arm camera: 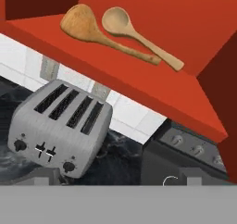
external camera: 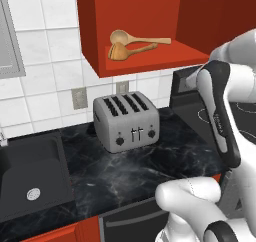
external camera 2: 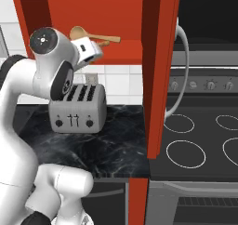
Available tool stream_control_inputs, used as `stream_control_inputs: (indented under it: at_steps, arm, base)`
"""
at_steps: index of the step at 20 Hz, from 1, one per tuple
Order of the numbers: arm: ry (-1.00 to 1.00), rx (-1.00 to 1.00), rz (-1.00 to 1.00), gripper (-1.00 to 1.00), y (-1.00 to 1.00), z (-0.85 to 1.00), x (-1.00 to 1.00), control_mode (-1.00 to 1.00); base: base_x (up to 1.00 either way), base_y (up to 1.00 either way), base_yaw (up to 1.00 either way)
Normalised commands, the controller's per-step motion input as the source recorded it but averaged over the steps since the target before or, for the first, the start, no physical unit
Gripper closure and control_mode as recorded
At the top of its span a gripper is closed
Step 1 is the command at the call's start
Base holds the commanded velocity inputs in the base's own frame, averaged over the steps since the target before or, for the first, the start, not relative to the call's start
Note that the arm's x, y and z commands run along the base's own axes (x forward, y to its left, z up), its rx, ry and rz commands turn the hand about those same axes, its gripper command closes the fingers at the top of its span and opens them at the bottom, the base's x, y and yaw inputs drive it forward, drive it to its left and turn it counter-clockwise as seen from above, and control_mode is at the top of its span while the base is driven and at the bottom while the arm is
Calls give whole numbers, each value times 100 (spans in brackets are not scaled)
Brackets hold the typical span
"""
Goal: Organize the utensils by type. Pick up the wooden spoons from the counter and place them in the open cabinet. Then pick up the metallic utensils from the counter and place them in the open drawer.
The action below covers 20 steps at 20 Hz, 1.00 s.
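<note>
Two light wooden spoons [arm camera: 118,35] lie side by side on the floor of the open red wall cabinet [external camera: 150,61], near its front edge, their handles touching or crossing toward the right. Below the cabinet, a silver four-slot toaster [external camera: 126,121] stands near the back edge of the black marble counter [external camera: 130,171]. The robot's hand [external camera 2: 88,49] hovers in front of the cabinet opening, level with its shelf, its fingers spread wide and holding nothing.
</note>
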Motion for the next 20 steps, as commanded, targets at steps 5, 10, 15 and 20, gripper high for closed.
stream_control_inputs:
  at_steps: [5,10,15,20]
  arm:
    - [3,23,-18,-100,0,-2,-94,-100]
    - [0,20,-24,-100,0,0,-89,-100]
    - [0,10,-23,-100,3,-14,-75,-100]
    - [15,8,-16,-100,7,-17,-36,-100]
  base:
    - [0,0,0]
    - [0,0,0]
    - [0,0,0]
    - [0,0,0]
